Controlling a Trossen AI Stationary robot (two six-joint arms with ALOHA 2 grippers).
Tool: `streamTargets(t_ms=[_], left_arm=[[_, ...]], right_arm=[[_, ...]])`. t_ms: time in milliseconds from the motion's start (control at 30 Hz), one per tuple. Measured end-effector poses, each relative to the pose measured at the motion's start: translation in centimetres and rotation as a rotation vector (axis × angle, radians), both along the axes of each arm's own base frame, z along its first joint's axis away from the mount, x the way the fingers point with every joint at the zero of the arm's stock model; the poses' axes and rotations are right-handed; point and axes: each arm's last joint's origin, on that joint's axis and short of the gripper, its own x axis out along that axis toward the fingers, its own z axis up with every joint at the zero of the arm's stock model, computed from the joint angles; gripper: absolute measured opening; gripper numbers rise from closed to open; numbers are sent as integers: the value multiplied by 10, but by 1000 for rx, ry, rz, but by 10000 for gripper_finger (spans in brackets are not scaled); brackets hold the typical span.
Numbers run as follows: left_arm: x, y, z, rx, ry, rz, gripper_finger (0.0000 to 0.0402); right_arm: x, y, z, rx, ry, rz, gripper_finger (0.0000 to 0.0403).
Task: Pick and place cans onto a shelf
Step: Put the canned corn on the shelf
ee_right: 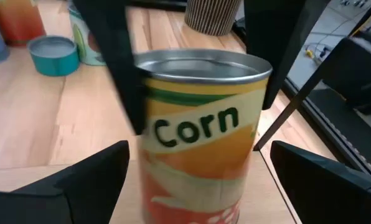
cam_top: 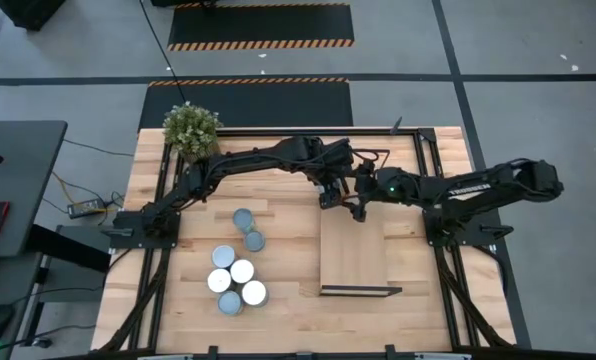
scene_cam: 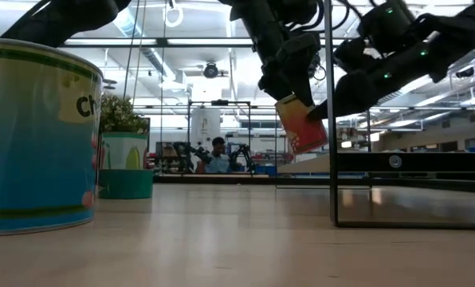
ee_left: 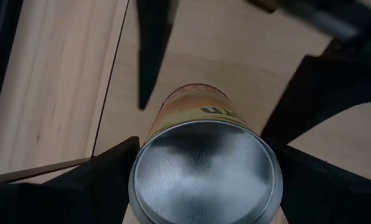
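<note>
Two grippers meet at one can above the far short end of the shelf [cam_top: 353, 255], which lies right of the worktop's [cam_top: 288, 320] middle. The left gripper [cam_top: 330, 192] is clamped on the corn can [scene_cam: 301, 123], its fingers pressing opposite sides of the wall just below the top rim, and it carries the can clear of the board, tilted off upright. The right gripper [cam_top: 360, 205] faces the label with its fingers spread wide to either side, touching nothing that you can see. Treat the can as rigid and probably fairly heavy if full. Its paper label gives some friction, while the bare metal lid [ee_left: 204, 168] is slick, so take it across the cylinder wall at mid-height, never by the lid. A tilted can may swing or slip in the pads, so level it before release. The left arm reaches long from the left edge and the right arm reaches in from the right edge. Seven loose cans [cam_top: 236, 280] stand near the front edge, left of the shelf.
</note>
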Motion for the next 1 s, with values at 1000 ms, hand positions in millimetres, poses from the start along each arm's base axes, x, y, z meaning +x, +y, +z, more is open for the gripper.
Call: streamTargets(t_ms=[1000], left_arm=[[-14,-17,17,77,69,-112,393]], right_arm=[[-10,0,-1,22,48,17,325]])
